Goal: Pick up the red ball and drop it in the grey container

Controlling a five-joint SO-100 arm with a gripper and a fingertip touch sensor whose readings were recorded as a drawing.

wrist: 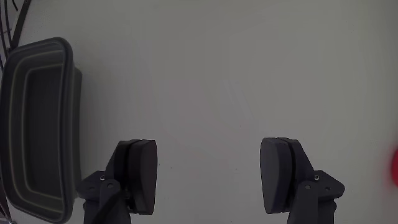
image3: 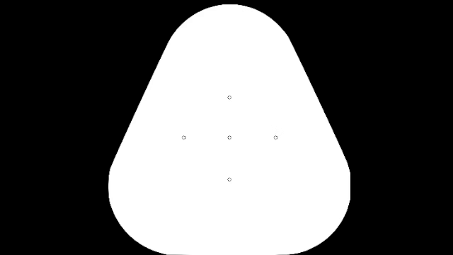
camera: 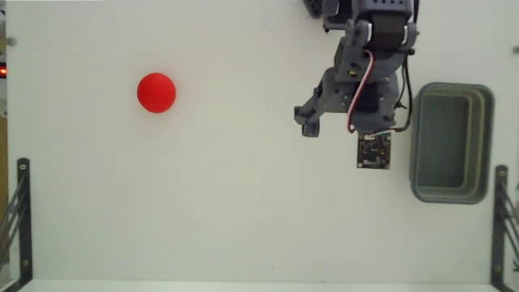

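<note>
The red ball (camera: 156, 92) lies alone on the white table at the left of the fixed view; in the wrist view only a sliver of the red ball (wrist: 395, 167) shows at the right edge. At the right stands the grey container (camera: 451, 142), empty, and the wrist view has the grey container (wrist: 37, 124) at its left. My gripper (camera: 345, 122) hangs over the table just left of the container, far from the ball. In the wrist view the gripper (wrist: 211, 174) is open, its two dark fingers wide apart with only bare table between them.
Black metal brackets stand at the table's lower left (camera: 20, 219) and lower right (camera: 503, 215) edges. The arm's base sits at the top right (camera: 365, 12). White tabletop (camera: 243, 203) stretches between ball and gripper.
</note>
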